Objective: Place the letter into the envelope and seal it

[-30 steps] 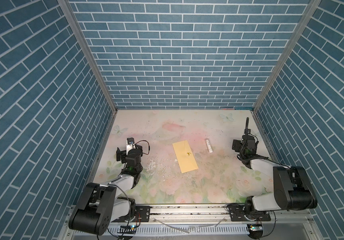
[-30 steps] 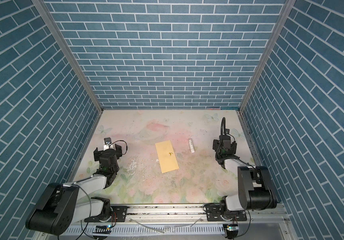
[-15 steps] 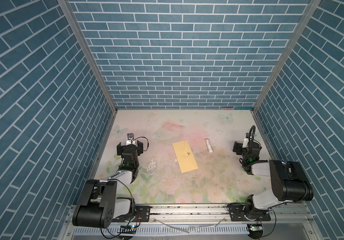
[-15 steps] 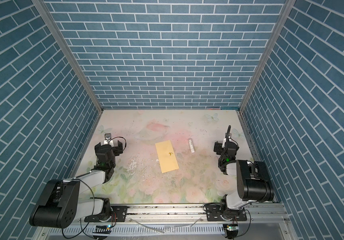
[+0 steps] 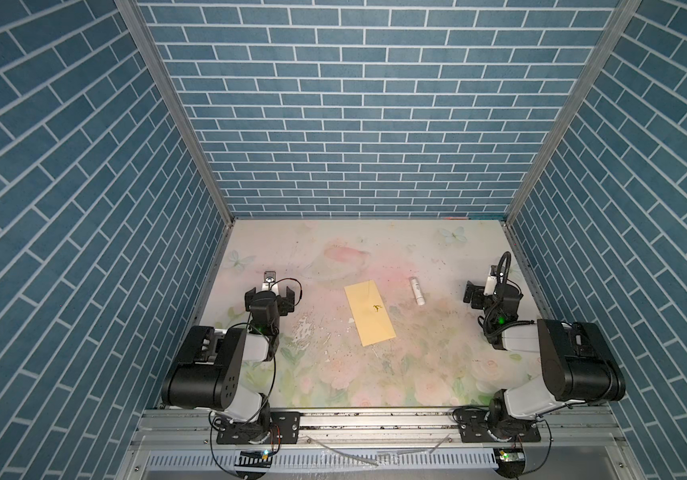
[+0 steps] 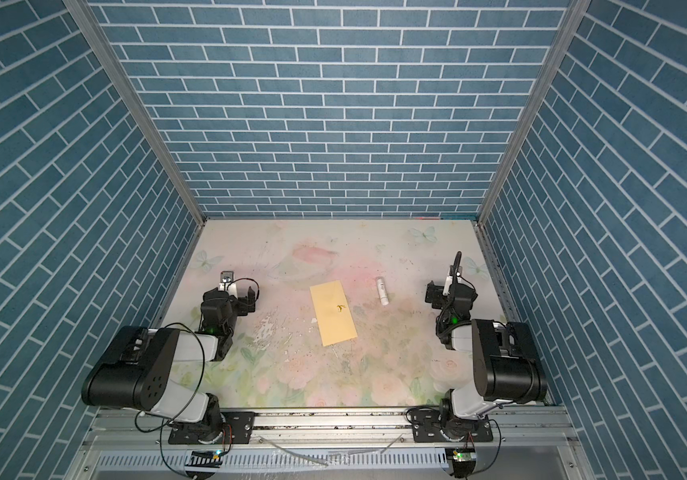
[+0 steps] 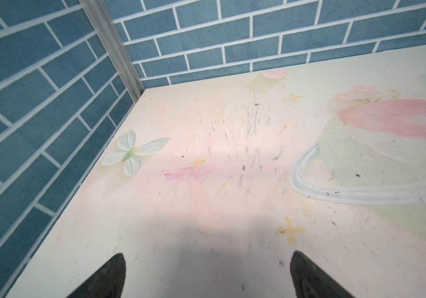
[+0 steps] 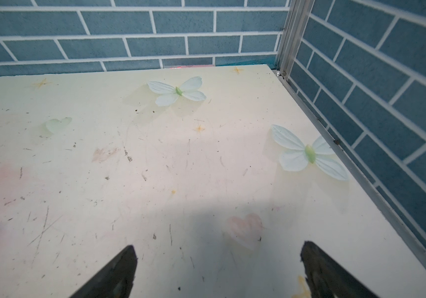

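Envelope [image 5: 369, 312] lies flat mid worktop [image 5: 333, 245], white tube [image 5: 416, 291] near its right. Left claw [image 7: 208, 258] and right claw [image 8: 218, 249] both spread, gripping nothing, at the left and right sides.

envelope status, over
Left gripper, right gripper: jaws open, empty. Envelope flat mid-table, nothing on it; letter not in sight. White tube beside it, apart, nothing blocking.

The right gripper [image 8: 217, 269] holds its two black pointed fingers [image 8: 117, 276] wide apart above the pale, scratched, flower-printed desk [image 8: 155, 167]. Two printed white butterflies [image 8: 177, 91] lie near the desk's corner, where a silver metal post [image 8: 288, 33] meets the blue brick-patterned walls [image 8: 155, 20]. A faint pink printed heart [image 8: 245, 229] lies near one finger.
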